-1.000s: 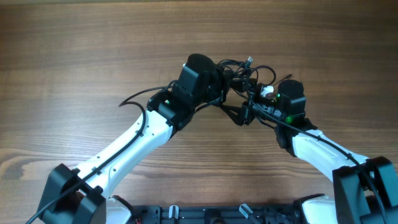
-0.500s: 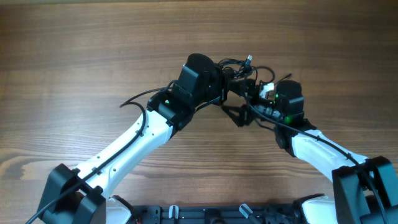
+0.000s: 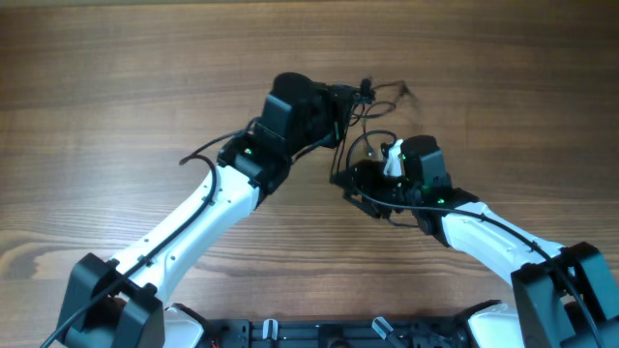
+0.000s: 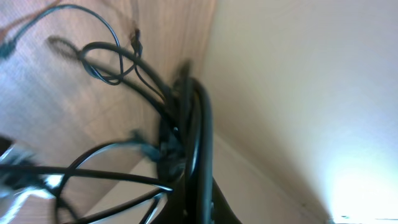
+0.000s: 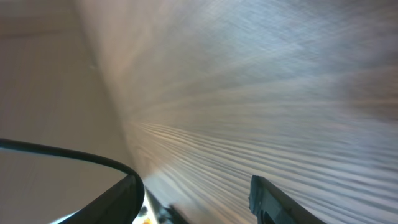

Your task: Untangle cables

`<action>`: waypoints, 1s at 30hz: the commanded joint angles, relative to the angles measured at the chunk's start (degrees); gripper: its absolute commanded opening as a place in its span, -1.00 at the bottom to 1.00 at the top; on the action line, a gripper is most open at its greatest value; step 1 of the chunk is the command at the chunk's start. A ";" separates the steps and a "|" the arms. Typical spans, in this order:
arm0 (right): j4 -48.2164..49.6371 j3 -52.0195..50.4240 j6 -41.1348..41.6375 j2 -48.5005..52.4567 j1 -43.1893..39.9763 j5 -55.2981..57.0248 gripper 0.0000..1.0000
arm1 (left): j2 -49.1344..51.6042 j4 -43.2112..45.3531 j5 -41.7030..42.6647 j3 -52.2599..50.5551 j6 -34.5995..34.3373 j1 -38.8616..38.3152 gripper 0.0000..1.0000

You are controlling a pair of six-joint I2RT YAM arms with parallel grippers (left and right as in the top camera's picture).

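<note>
A: Now, where is the bundle of thin black cords (image 3: 365,90)?
B: Clenched in your left gripper (image 3: 340,100); the right gripper (image 5: 194,184), near it, gapes empty. Pull hard and the knot may tighten.

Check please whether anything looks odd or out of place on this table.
Only the cables: a knotted bundle sits at the shut left gripper, with strands looping close around it instead of lying free on the wood.

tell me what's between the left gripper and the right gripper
Thin black cables loop across the gap from the left gripper to the right gripper. The overhead view shows it.
</note>
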 commanded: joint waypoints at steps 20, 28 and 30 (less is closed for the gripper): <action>-12.39 -0.96 -25.16 0.52 -33.55 -17.35 0.99 | -0.52 6.82 4.61 0.72 14.34 9.53 -0.92; 29.14 -0.96 -0.26 0.55 -19.02 -18.47 0.88 | -0.52 6.40 2.32 0.72 14.27 0.92 -0.92; 30.75 -0.96 4.96 0.55 -16.81 -12.55 0.86 | -0.52 6.27 2.19 0.72 13.42 -0.55 -0.92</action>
